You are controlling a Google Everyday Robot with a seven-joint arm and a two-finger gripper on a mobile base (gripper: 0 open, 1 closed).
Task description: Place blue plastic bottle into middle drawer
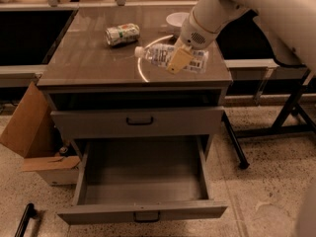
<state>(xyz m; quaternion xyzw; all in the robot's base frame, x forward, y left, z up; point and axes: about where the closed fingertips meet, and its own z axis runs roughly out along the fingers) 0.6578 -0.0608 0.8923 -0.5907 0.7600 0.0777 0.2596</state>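
The blue plastic bottle [160, 56] is a clear bottle with a white cap and a white-and-blue label. It lies sideways in my gripper [178, 59], cap pointing left, just above the right part of the cabinet top. The gripper comes in from the upper right, and its tan fingers [179, 58] are shut across the bottle's middle. The middle drawer [143, 179] is pulled wide open at the cabinet's bottom, below and in front of the bottle. Its grey tray holds nothing, and its front panel [143, 213] has a small dark handle.
A crushed green-white can [122, 34] lies at the back left of the cabinet top [84, 63]. A white bowl [177, 19] sits behind the gripper. The drawer above [138, 121] is closed. A cardboard box [29, 132] stands at the left, and metal table legs [232, 142] at the right.
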